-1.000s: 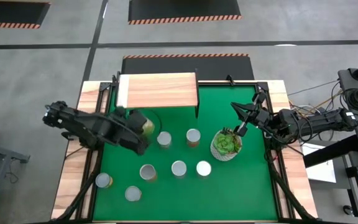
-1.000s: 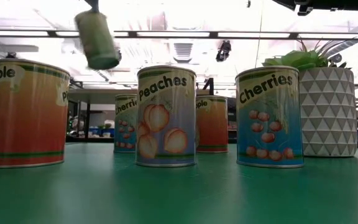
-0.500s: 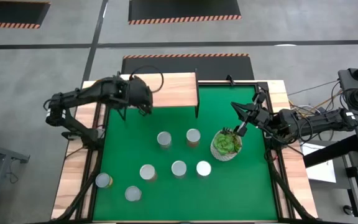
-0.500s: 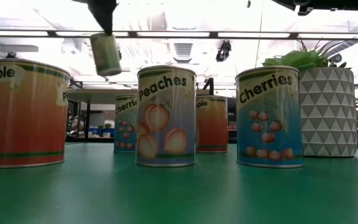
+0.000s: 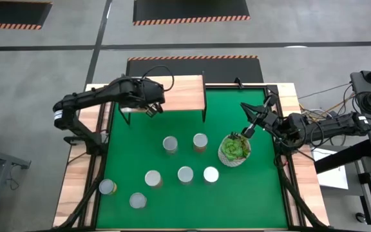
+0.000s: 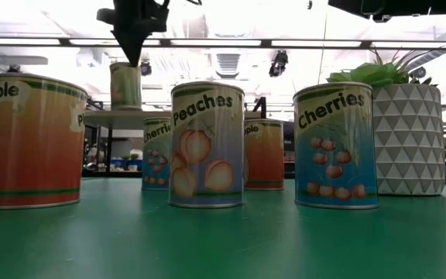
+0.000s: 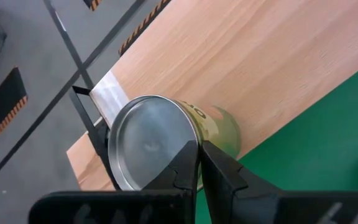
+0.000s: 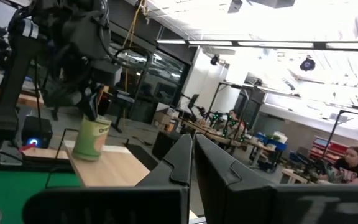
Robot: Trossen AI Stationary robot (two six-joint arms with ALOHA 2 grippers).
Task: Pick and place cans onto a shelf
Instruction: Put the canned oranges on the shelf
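Note:
A green-labelled can with a silvery top is upright at the near left part of the light-wood shelf. My left gripper is shut on it from above. In the low view the can is level with the shelf top; whether its base touches the board, I cannot tell. Several more cans stand on their bases on the green mat. My right gripper is shut on nothing at the mat's right side, beside the potted plant. My left gripper pinches the can's top rim between its two fingers, one fingertip over the lid and one outside on the label. The fingers come down from above, slanting. The can is upright below them, at the shelf's near edge.
The white pot with the plant stands right of the cans. Two cans stand just in front of the shelf, and others lie toward the near left corner. The rest of the shelf board is bare wood.
My left gripper has swung from above the mat's left part toward the far edge and the shelf, carrying the green can. The can has gone from tilted to upright and has come down to the shelf's height. My right gripper has kept still.

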